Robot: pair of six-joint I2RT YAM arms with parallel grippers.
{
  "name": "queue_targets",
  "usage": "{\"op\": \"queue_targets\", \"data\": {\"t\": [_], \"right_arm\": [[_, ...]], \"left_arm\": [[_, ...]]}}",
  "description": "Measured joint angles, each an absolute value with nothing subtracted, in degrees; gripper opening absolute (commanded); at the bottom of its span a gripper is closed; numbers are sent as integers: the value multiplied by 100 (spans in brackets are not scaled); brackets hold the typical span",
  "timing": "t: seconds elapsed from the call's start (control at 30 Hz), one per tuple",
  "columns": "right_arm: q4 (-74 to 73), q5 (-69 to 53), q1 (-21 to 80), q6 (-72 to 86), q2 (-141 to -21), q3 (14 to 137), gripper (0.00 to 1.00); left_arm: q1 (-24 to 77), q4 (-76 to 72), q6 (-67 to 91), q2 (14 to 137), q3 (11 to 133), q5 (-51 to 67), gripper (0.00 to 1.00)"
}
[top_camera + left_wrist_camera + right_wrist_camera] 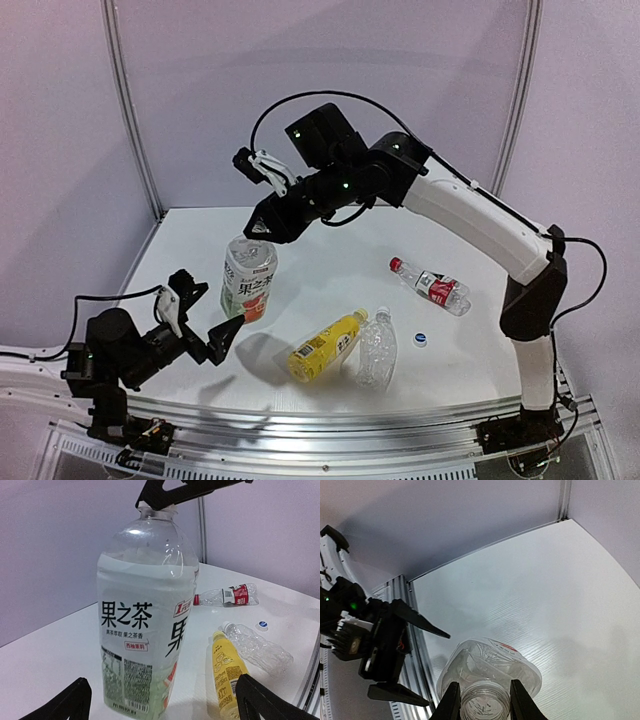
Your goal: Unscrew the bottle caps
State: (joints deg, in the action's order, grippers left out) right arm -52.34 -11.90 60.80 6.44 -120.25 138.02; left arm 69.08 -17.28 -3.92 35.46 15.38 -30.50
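The clear bottle with the fruit-picture label (248,282) is held upright above the left of the table. Its neck (484,704) has a whitish, see-through cap on it. My right gripper (481,700) comes down from above and is shut on that neck, a finger on each side. My left gripper (208,310) is open, its fingers (75,700) wide apart on either side of the bottle's base and not touching it. A loose blue-and-white cap (421,340) lies on the table. Three other bottles lie on their sides: yellow (326,346), plain clear (377,349) and red-labelled (434,286), the last with a red cap (396,264).
The lying bottles sit in the right half of the white table (330,270), and the yellow one (225,670) lies just right of my left gripper. Grey walls close off the back and sides. An aluminium rail (330,420) runs along the near edge.
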Motion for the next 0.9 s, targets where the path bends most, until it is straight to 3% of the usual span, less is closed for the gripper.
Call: {"op": "queue_targets", "data": {"t": [0.13,0.9], "right_arm": [[-5599,-727,5951,644,-12324,14302,0],[-5594,189,4501,1660,-12886,14494,0]], "left_arm": [[6908,-1632,-340,3411,1538,-3310,99],[6906,-1450,-237,3315,1538,-3474,99]]}}
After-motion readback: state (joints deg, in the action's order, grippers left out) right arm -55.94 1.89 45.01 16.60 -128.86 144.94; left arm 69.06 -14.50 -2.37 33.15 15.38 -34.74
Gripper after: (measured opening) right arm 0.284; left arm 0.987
